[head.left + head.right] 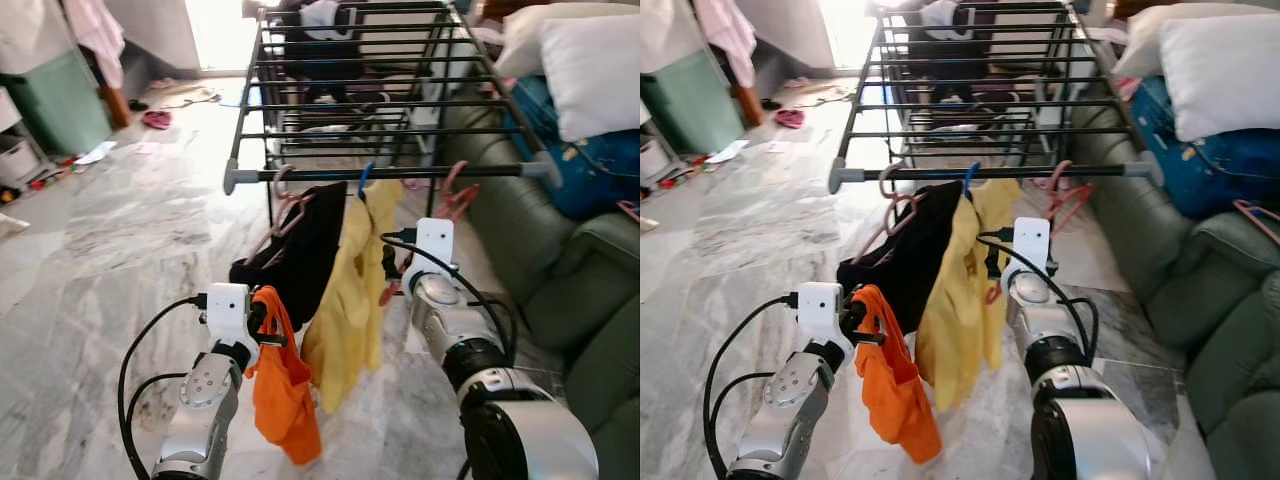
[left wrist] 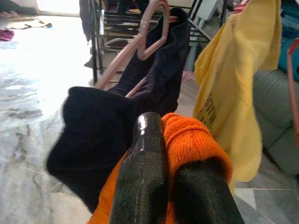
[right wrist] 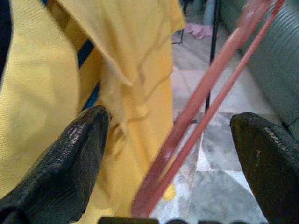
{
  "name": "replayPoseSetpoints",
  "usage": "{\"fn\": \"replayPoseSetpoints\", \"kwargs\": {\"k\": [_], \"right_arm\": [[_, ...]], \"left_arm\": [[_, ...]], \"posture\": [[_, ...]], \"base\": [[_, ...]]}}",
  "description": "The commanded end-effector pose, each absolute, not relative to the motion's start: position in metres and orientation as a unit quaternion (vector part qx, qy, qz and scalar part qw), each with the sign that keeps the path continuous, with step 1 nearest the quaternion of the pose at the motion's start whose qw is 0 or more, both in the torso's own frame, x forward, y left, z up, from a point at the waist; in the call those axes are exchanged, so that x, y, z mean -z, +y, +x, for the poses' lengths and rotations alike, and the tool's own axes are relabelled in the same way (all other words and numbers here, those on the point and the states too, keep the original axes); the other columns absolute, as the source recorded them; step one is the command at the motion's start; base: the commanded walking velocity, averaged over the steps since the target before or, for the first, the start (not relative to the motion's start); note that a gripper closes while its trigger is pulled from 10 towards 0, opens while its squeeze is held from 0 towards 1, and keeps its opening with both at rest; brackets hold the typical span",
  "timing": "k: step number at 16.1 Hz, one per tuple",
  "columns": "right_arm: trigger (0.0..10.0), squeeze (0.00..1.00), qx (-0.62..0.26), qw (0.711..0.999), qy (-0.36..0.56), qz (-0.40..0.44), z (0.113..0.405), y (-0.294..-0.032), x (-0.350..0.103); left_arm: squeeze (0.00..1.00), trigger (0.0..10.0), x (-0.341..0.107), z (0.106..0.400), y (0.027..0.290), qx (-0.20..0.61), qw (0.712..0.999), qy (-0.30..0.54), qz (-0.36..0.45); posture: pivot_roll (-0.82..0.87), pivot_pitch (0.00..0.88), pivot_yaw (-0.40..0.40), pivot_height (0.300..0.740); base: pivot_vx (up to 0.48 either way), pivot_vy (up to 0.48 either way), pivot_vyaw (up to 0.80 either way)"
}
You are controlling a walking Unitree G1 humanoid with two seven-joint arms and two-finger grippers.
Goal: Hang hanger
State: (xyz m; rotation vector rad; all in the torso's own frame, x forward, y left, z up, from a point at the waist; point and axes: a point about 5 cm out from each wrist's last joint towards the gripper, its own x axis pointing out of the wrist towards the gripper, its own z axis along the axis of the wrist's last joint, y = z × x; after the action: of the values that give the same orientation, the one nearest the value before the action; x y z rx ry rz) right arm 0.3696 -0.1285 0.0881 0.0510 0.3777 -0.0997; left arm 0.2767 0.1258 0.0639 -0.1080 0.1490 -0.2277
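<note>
Holding its fingers spread around the red hanger (image 3: 205,112) on the rack's front bar (image 1: 400,172), the right end effector (image 3: 170,158) could knock it off. Left end effector (image 2: 175,186) clamps an orange garment (image 1: 283,385).

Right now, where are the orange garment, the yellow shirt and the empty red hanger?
orange garment (image 1: 285,400), left eye view, on its hanging lower body.
yellow shirt (image 1: 350,300), left eye view, on the middle of its front.
red hanger (image 3: 205,102), right wrist view, on its slanted arm between the fingers.
</note>
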Motion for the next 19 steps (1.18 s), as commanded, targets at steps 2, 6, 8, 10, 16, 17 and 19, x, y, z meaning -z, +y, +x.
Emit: {"fn": "replayPoseSetpoints", "kwargs": {"k": [2, 6, 8, 10, 16, 17, 19], "right_arm": [[10.0, 0.00, 0.070, 0.975, 0.206, 0.047, 0.370, -0.133, -0.085], [10.0, 0.00, 0.118, 0.968, 0.216, 0.041, 0.366, -0.160, -0.079], [10.0, 0.00, 0.145, 0.965, 0.214, 0.032, 0.364, -0.177, -0.078], [10.0, 0.00, 0.169, 0.961, 0.216, 0.018, 0.361, -0.193, -0.077], [10.0, 0.00, 0.132, 0.972, 0.190, -0.045, 0.362, -0.202, -0.082], [10.0, 0.00, 0.127, 0.972, 0.190, -0.053, 0.363, -0.203, -0.082], [10.0, 0.00, 0.091, 0.975, 0.182, -0.092, 0.367, -0.204, -0.089]], "left_arm": [[0.00, 10.0, -0.071, 0.278, 0.128, 0.118, 0.990, 0.061, -0.051], [0.00, 10.0, -0.074, 0.280, 0.127, 0.123, 0.989, 0.061, -0.049], [0.00, 10.0, -0.075, 0.282, 0.124, 0.130, 0.988, 0.061, -0.048], [0.00, 10.0, -0.076, 0.284, 0.123, 0.135, 0.988, 0.060, -0.049], [0.00, 10.0, -0.076, 0.287, 0.122, 0.140, 0.987, 0.062, -0.045], [0.00, 10.0, -0.076, 0.287, 0.122, 0.140, 0.987, 0.062, -0.045], [0.00, 10.0, -0.075, 0.287, 0.122, 0.138, 0.987, 0.065, -0.043]], "posture": [[-0.05, 0.000, 0.046, 0.740], [-0.06, 0.000, 0.060, 0.740], [-0.07, 0.000, 0.066, 0.740], [-0.08, 0.000, 0.075, 0.740], [-0.08, 0.000, 0.084, 0.740], [-0.08, 0.000, 0.084, 0.740], [-0.08, 0.000, 0.079, 0.740]], "base": [[0.000, 0.000, 0.00], [0.000, 0.000, 0.00], [0.000, 0.000, 0.00], [0.000, 0.000, 0.00], [0.000, 0.000, 0.00], [0.000, 0.000, 0.00], [0.000, 0.000, 0.00]]}}
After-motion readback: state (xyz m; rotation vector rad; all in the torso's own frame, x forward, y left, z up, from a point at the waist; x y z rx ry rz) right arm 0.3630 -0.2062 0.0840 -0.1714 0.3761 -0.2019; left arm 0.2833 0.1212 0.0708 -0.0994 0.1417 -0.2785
